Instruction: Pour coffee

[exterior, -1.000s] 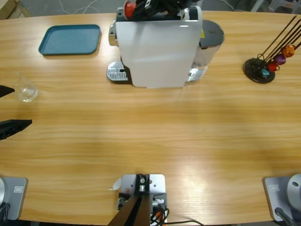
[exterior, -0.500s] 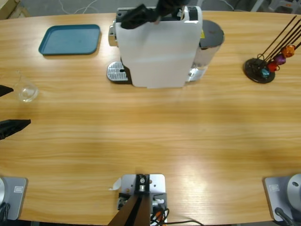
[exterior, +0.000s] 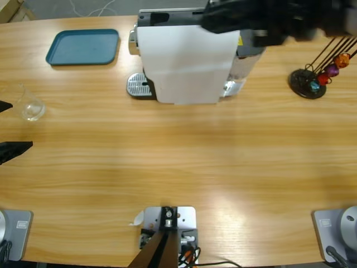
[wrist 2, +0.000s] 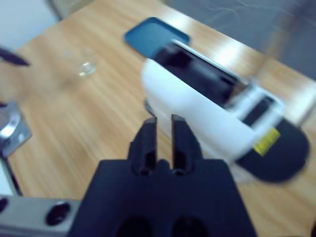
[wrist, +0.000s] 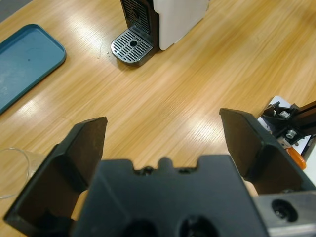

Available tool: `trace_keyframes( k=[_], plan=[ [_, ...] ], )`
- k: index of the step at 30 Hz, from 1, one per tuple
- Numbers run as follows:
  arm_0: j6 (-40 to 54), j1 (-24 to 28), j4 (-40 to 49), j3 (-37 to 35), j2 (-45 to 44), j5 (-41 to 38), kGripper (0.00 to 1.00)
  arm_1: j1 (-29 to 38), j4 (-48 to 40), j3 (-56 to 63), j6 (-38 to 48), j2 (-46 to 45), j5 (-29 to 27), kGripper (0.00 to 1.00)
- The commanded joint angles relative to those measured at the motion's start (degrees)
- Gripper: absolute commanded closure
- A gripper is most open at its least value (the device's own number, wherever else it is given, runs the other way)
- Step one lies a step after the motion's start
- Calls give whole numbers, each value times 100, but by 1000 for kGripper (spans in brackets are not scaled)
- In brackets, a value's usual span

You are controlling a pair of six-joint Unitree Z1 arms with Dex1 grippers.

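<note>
Wooden table (exterior: 178,156); left hand (wrist: 163,143) spread; right hand (wrist 2: 164,129) seemingly pressed together, blurred overhead.

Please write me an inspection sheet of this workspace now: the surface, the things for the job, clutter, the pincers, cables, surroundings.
Surface: wooden table, no spill seen.
Job's things: white coffee machine at the far middle, its drip grate bare; clear glass tumbler near the left edge, contents cannot be told.
Clutter: teal tray; capsule stand with coloured capsules.
Pincers: left pincer wide open beside the tumbler, holding nothing; right pincer nearly shut, holding nothing, above the machine.
Cables: a white cable on the floor beyond the table.
Surroundings: grey floor beyond the far edge.
</note>
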Motion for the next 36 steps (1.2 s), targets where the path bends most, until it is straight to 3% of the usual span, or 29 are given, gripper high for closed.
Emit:
trace_keyframes(
  k=[1,7,13,20,36],
  plan=[
    [-278,20,75,24,-146,-15,4,-5,-675,413,931,-227,-1678,1000],
    [-320,20,96,33,-216,-15,4,-465,-1310,-408,1007,824,-1855,1000],
    [-320,20,154,101,-328,-6,4,-722,-1639,-786,1193,1457,-1182,1000],
    [-347,20,154,205,-320,-6,4,-430,-1806,-862,1308,1657,-869,1000],
    [-347,20,149,244,-318,-10,9,166,-1869,-1132,1969,1956,-853,1000]
  ],
)
